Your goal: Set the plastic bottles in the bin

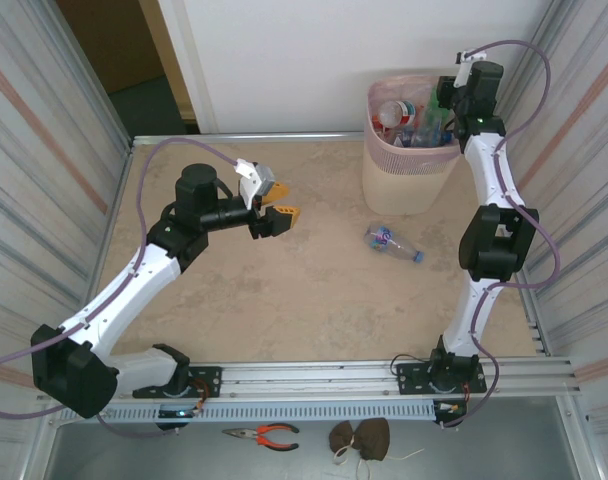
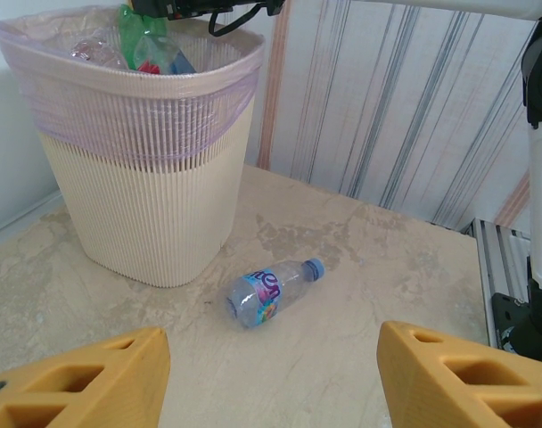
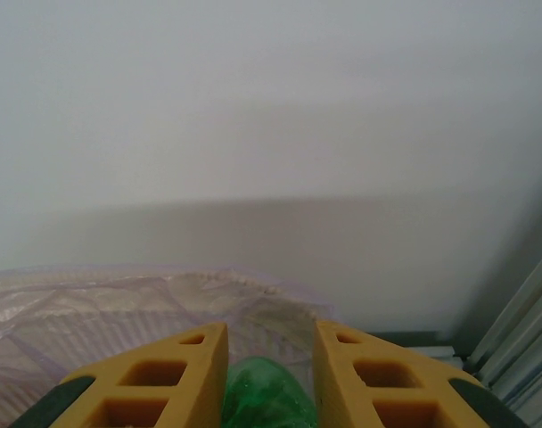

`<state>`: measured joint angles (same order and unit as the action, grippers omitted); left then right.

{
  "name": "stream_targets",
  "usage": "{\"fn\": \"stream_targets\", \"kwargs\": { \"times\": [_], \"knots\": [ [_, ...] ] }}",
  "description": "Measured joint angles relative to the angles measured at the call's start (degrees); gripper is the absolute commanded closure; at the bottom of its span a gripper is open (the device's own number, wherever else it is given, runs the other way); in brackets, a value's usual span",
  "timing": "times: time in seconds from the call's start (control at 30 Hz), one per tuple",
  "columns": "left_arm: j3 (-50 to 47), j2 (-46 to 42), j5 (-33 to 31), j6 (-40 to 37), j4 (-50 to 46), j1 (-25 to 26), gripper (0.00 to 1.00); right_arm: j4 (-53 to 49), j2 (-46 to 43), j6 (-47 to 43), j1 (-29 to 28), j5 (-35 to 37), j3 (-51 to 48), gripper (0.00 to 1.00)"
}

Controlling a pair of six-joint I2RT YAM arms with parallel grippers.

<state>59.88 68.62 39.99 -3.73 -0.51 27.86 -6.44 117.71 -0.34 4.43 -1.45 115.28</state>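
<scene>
The cream bin (image 1: pixel 404 185) with its pink liner stands at the back right, with several bottles (image 1: pixel 409 115) piled inside. My right gripper (image 1: pixel 447 104) hovers over the bin's right rim, shut on a green bottle (image 3: pixel 262 397) that sits between its yellow fingers (image 3: pixel 164 374); the liner's edge (image 3: pixel 119 303) lies below. One clear bottle (image 1: pixel 392 242) with a blue label and blue cap lies on its side on the table in front of the bin. My left gripper (image 1: pixel 279 218) is open and empty at mid-table, left of that bottle (image 2: pixel 271 290), facing it and the bin (image 2: pixel 146 205).
Striped walls close in the left and right sides. My right arm's elbow (image 1: pixel 496 240) stands right of the lying bottle. Orange-handled pliers (image 1: pixel 264 434) and a brown cloth thing (image 1: pixel 362 438) lie below the near rail (image 1: pixel 314 380).
</scene>
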Motion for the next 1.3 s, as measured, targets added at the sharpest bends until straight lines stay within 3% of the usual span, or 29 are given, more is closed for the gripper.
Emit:
{"fn": "stream_targets", "kwargs": {
  "times": [0.27,0.5,0.9,1.07,1.3],
  "knots": [
    [-1.18,-1.49,-0.04,0.17,0.0,0.0,0.37,-1.77,0.0,-2.99,-1.7,4.94,0.24,0.7],
    [-1.29,-1.88,-0.04,0.39,-0.04,0.0,0.37,-12.68,0.5,-3.37,-1.9,9.46,5.01,0.67],
    [-1.51,-5.05,-0.02,1.86,-0.02,0.0,0.37,-21.62,-4.22,-3.37,-2.12,9.88,5.27,0.57],
    [-1.51,-5.05,-0.02,2.58,-0.02,0.0,0.38,-24.24,-9.99,-3.1,-2.8,7.82,2.58,0.55],
    [-1.97,-5.05,0.0,3.82,0.46,0.0,0.38,-23.82,-24.2,-1.14,-3.15,4.2,-11.85,0.53]
  ]
}}
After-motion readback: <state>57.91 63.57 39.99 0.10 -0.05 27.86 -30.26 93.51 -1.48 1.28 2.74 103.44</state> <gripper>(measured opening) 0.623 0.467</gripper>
